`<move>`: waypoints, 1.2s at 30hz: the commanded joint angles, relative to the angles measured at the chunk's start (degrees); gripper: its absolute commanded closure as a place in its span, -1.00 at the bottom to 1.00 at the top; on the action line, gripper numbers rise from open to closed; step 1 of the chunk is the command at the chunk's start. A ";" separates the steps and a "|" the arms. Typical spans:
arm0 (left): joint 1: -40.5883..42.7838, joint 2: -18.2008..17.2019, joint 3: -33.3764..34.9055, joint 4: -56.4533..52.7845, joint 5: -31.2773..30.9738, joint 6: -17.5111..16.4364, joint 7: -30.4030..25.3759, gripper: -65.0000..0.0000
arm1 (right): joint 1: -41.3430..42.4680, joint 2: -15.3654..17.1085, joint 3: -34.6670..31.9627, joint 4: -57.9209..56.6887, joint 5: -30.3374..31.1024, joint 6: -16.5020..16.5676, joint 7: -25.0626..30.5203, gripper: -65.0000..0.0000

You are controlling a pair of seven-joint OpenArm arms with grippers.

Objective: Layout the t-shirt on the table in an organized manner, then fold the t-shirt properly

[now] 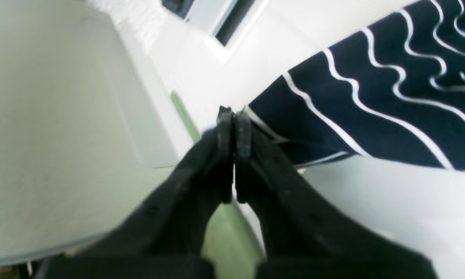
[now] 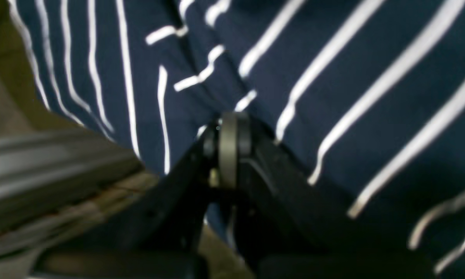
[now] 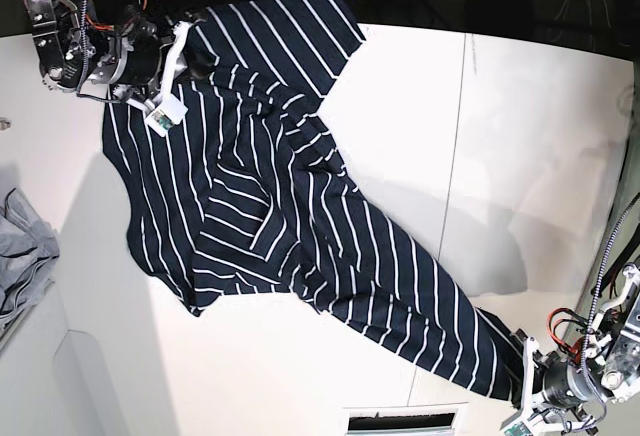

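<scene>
The dark navy t-shirt (image 3: 290, 216) with thin white stripes lies stretched diagonally across the white table (image 3: 530, 136), from the far left to the near right. My right gripper (image 3: 186, 52) is at the far left and is shut on the shirt's upper end. In the right wrist view its tips (image 2: 230, 130) are pressed together in the striped fabric (image 2: 352, 97). My left gripper (image 3: 518, 374) is at the near right and is shut on the shirt's lower corner. In the left wrist view its tips (image 1: 234, 118) pinch the corner of the shirt (image 1: 372, 100).
A plain grey cloth (image 3: 20, 246) lies at the table's left edge. A thin dark seam (image 3: 452, 206) crosses the table. A pale grey-green panel (image 1: 61, 116) fills the left of the left wrist view. A dark slot (image 3: 400, 421) sits at the near edge. Cables hang behind the right arm.
</scene>
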 commanded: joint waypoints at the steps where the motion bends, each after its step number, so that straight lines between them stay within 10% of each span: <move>1: -2.12 -0.83 -0.59 0.72 0.37 -0.44 -0.72 1.00 | -0.15 2.36 0.68 -0.15 -4.90 -1.49 -2.82 1.00; 14: -0.50 -1.44 -0.59 0.70 -1.68 -5.11 -0.04 1.00 | 0.92 7.02 13.81 -0.15 2.21 -1.84 0.22 1.00; 24: 5.20 -1.62 -0.59 0.85 -11.47 -5.35 9.01 0.34 | 1.01 5.81 15.87 0.17 5.35 -1.73 2.75 1.00; 36: 16.37 3.37 -0.59 17.11 -20.52 -5.33 10.67 0.34 | 12.81 -9.51 15.87 -1.38 -0.72 -9.16 4.39 0.43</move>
